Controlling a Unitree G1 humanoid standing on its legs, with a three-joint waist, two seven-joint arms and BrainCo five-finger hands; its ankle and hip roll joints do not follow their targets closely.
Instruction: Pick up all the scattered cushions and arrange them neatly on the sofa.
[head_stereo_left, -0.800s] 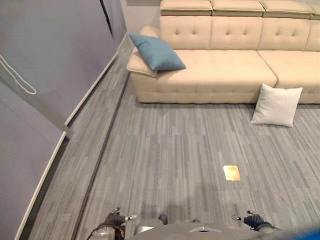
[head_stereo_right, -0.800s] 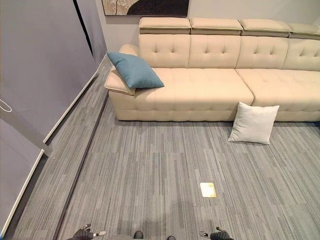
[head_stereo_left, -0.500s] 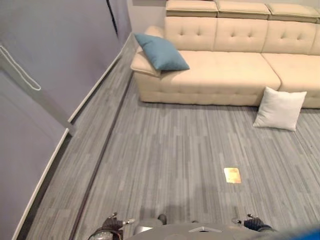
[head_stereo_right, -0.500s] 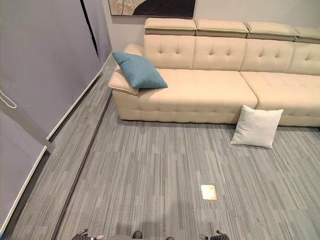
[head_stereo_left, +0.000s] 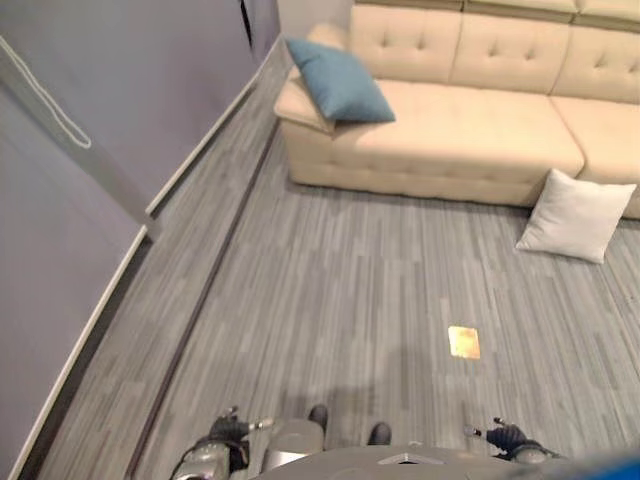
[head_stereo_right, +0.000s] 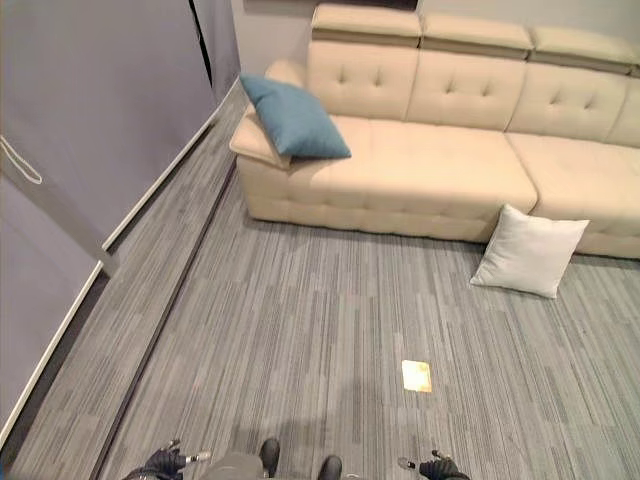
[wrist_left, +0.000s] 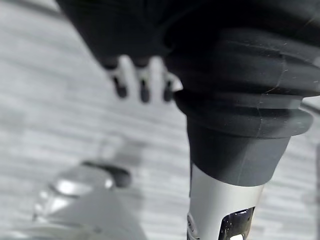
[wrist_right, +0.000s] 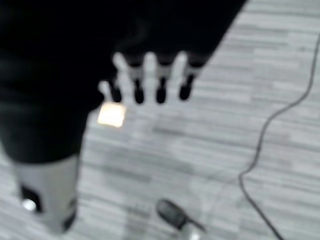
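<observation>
A white cushion (head_stereo_right: 530, 251) leans on the floor against the front of the cream sofa (head_stereo_right: 430, 165), toward its right part. A blue cushion (head_stereo_right: 294, 118) rests tilted against the sofa's left armrest, on the seat. My left hand (head_stereo_left: 228, 434) and right hand (head_stereo_left: 508, 436) hang low at the near edge of the eye views, far from both cushions. In the left wrist view the left hand's fingers (wrist_left: 142, 85) point straight down over bare floor, holding nothing. The right hand's fingers (wrist_right: 150, 80) are likewise straight and empty.
A grey wall with a white skirting board (head_stereo_left: 190, 160) runs along the left. A brass floor plate (head_stereo_right: 416, 375) is set in the grey carpet between me and the sofa. Open carpet (head_stereo_left: 380, 270) lies ahead.
The whole picture has shifted: the camera has turned left, so the sofa and cushions sit further right and slanted in view. Both hands still hang at my sides.
</observation>
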